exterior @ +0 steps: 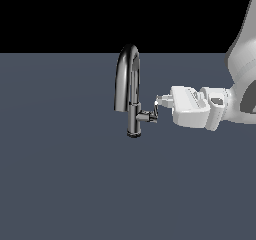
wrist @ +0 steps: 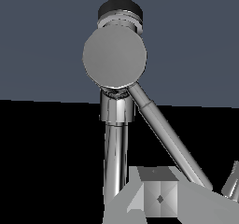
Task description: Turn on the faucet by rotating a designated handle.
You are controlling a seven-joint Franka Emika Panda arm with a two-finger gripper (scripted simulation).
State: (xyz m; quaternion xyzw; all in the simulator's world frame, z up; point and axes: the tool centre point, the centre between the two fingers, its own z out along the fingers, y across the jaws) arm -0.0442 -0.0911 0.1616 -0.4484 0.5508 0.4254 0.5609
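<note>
The chrome faucet point(exterior: 132, 91) stands at mid-scene with its arched spout up and a dark base ring on the floor. A short stub sticks out toward the exterior view's right, and the thin handle point(exterior: 156, 110) rises from its end. My gripper point(exterior: 160, 102) reaches in level from the exterior view's right, fingertips at the handle's upper end. In the wrist view the stub's round end cap point(wrist: 114, 55) faces the camera and the handle point(wrist: 163, 129) runs slantwise to beside my fingers point(wrist: 158, 197). The gripper point(wrist: 196, 192) is shut beside the handle's tip, with nothing between the fingers.
The flat grey-blue floor point(exterior: 60, 184) spreads all around the faucet. My white arm point(exterior: 240, 84) fills the exterior view's upper right. Nothing else shows.
</note>
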